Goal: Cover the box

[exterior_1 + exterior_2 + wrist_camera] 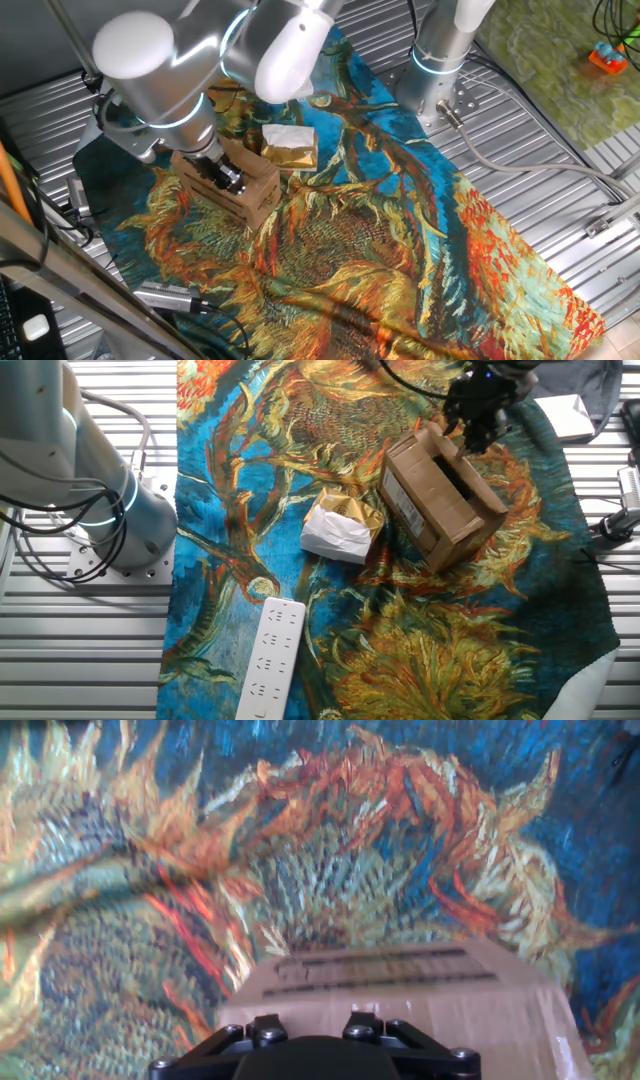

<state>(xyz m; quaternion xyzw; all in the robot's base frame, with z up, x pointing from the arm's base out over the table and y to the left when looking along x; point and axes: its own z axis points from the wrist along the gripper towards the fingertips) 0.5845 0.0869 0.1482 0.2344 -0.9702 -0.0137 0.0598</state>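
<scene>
Brown corrugated cardboard, the plain box (440, 502) sat on the sunflower-print cloth (300, 420) covering the ribbed metal table (560, 150), toward the cloth's far edge in the other fixed view. Its top looked partly open, with a flap standing up beside a wide dark opening, so I judged the flaps were not yet all down; folding them shut seemed to be what remained. My black two-finger gripper (478, 428) hung right at the box's upper edge, touching or just above it. I could not tell how wide the fingers stood: the hand view showed only the gripper's base with a labelled box panel just beyond it, and both fixed views hid the tips.

Just beside the box lay a small gold-and-white flat packet (342, 528), apart from it and not in my way. A white power strip (270, 658) rested near the cloth's near edge, well apart. The silver base of a second arm (110, 510) stood off the cloth at the side.
</scene>
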